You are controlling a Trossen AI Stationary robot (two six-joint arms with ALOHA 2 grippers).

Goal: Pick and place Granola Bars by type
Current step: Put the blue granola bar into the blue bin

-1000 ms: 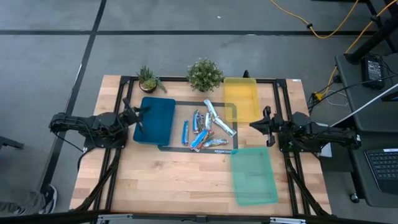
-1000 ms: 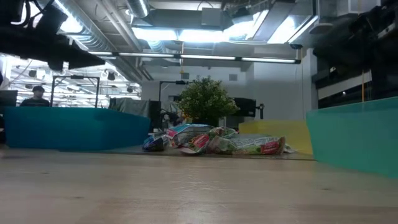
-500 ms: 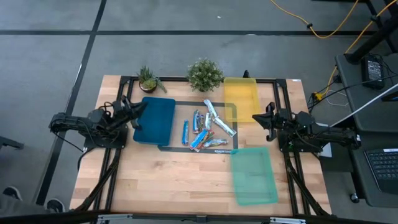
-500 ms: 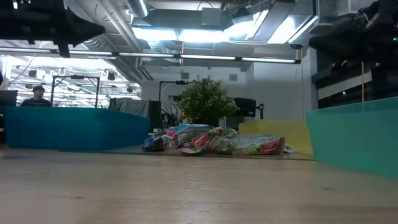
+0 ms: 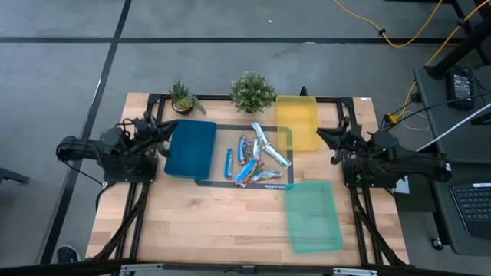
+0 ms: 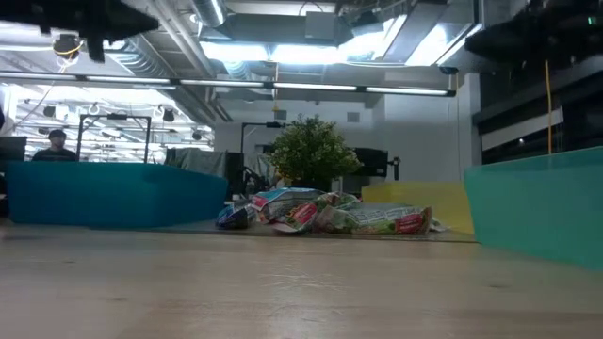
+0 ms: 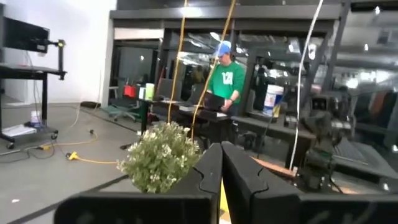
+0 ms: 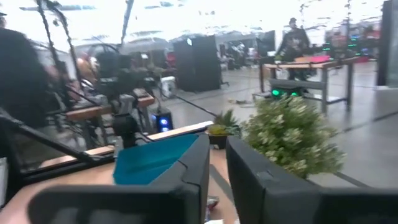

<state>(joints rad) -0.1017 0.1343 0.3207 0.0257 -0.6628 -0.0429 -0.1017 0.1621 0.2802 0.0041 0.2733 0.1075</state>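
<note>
The granola bars (image 5: 255, 159), light, crinkly and likely slippery, want pinching across the middle; left gripper (image 7: 221, 163) is closed empty, right gripper (image 8: 217, 163) slightly parted.

Robotics lab or workshop floor, open-plan industrial space. Exposed ducting (image 6: 179, 52) and strip lights (image 6: 320, 89) overhead, grey concrete floor (image 5: 230, 46) with loose yellow cables (image 5: 383, 31). Benches with monitors (image 7: 25, 34), a laptop (image 5: 472, 203), buckets; people working at stations behind. Wooden table (image 5: 222, 222) on a black frame. Far background is blurry, probably more test rigs.
</note>
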